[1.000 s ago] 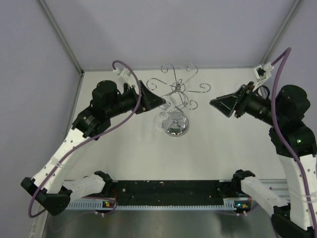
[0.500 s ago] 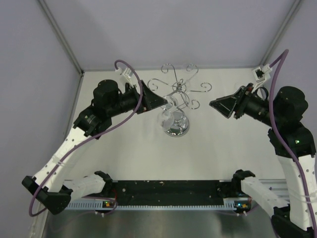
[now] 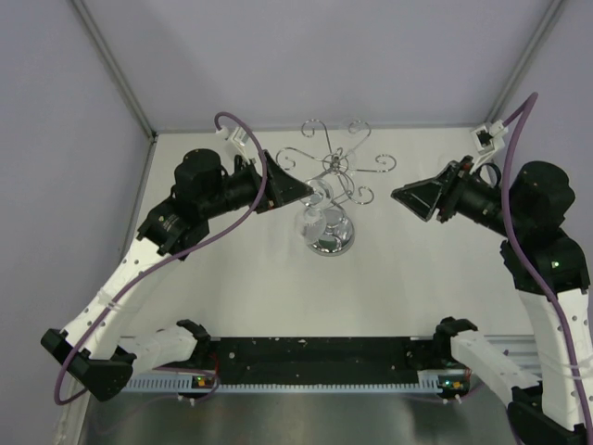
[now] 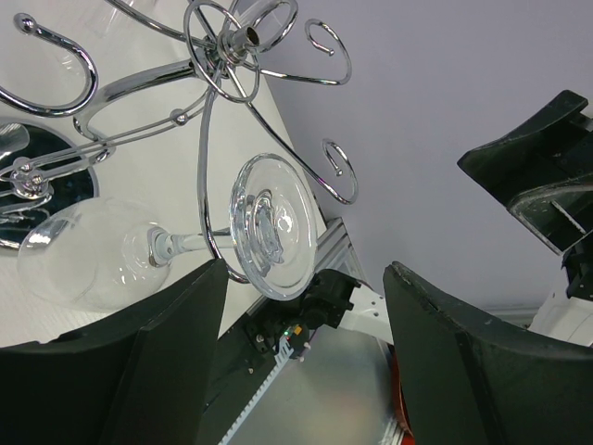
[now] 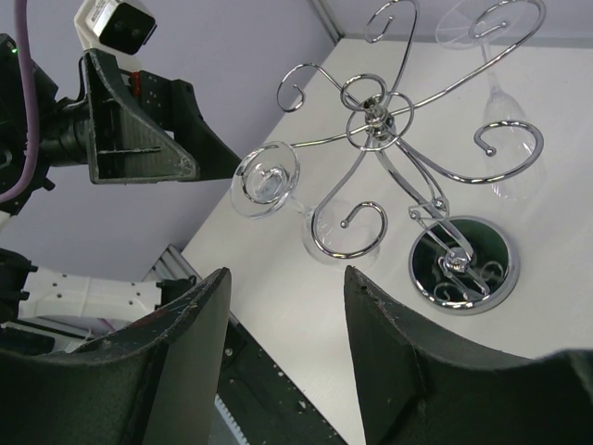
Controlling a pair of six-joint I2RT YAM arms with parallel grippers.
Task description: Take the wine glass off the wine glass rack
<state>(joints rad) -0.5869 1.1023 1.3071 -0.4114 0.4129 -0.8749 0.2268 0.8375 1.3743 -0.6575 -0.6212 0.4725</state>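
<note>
One rack (image 5: 460, 264), with what look like six curled arms from above. Two glasses hang on it: the near glass (image 5: 266, 179) and the far glass (image 5: 460, 30). Two robot arms, one gripper each: left gripper (image 3: 301, 190), right gripper (image 3: 398, 195).

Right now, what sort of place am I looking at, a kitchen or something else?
Probably a robot test booth: plain walls box in a white table, two robot arms are bolted at its near edge, and a chrome wine glass rack holding two wine glasses stands between them.
</note>
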